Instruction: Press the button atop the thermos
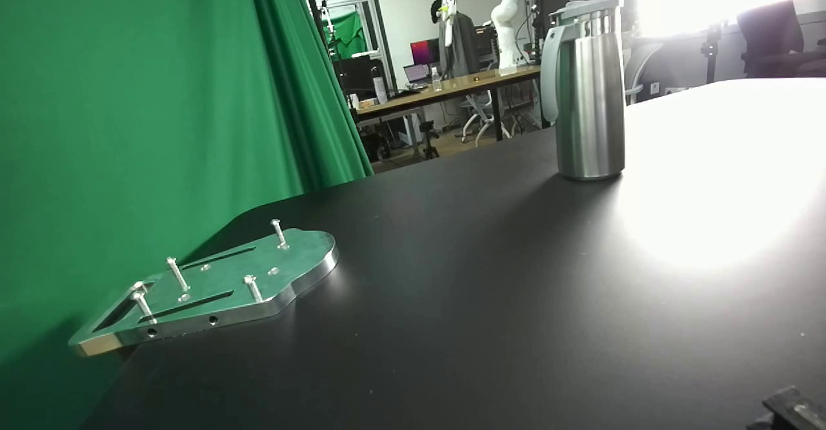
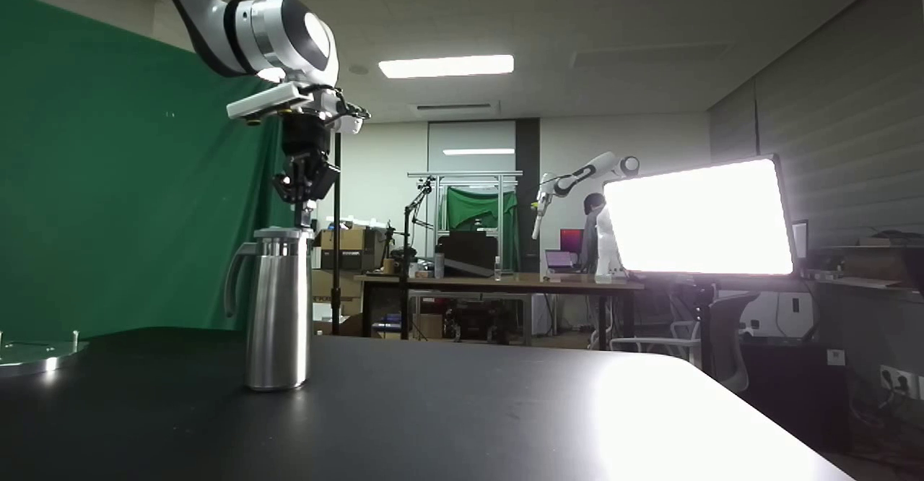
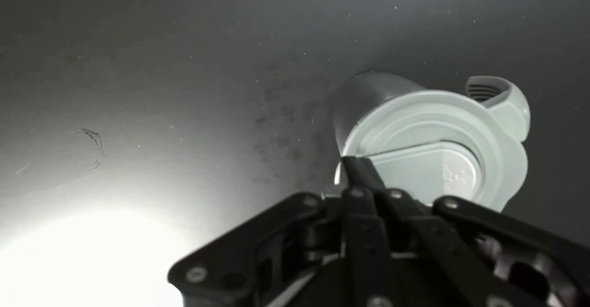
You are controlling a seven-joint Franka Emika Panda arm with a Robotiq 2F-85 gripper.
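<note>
The thermos stands upright on the black table, a brushed-silver cylinder in both exterior views (image 1: pixel 590 104) (image 2: pixel 278 315). The wrist view looks down on its pale grey lid (image 3: pixel 428 109). A long rounded button (image 3: pixel 421 171) is set in the lid, with raised "PUSH" lettering at the end toward the handle (image 3: pixel 509 109). My gripper (image 3: pixel 362 171) is shut and empty, its fingertips together over the lid edge away from the handle, covering part of the button. In an exterior view the gripper (image 2: pixel 303 215) points down just above the lid; I cannot tell whether it touches.
A flat plate (image 1: pixel 303 252) with upright pegs lies near the table edge by the green curtain (image 1: pixel 161 94). A black object (image 1: pixel 797 410) shows in a corner. A bright light panel (image 2: pixel 696 217) stands beyond the table (image 2: pixel 469 409).
</note>
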